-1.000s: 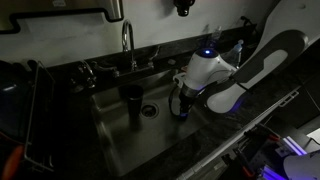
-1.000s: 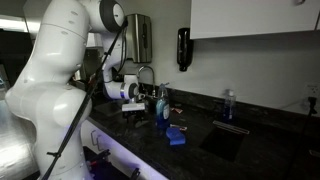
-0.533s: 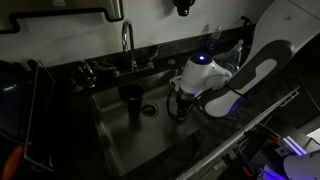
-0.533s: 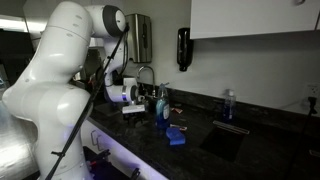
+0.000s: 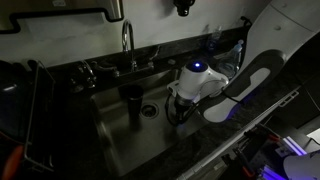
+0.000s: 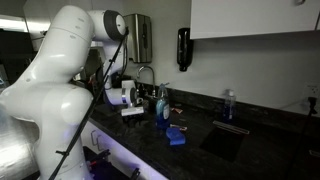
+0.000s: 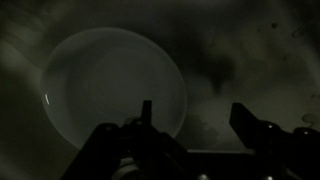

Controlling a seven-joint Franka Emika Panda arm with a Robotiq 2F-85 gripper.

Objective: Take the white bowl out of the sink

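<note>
Black pincer (image 7: 195,128) is hanging wide open and empty, one finger over the bowl (image 7: 112,88) and the other outside its rim. The bowl, round, shallow, pale and plain, is lying upright on the floor of the sink (image 5: 112,135). By my judgement, nothing is done yet: the grasp and the lift-out are both waiting.

Jaws dropped lower into sink (image 5: 115,145), drifted toward drain (image 5: 150,110).

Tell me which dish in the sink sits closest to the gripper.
The white bowl: shallow and pale, it lies right below the gripper in the wrist view. The tall dark cup stands apart, across the drain.
</note>
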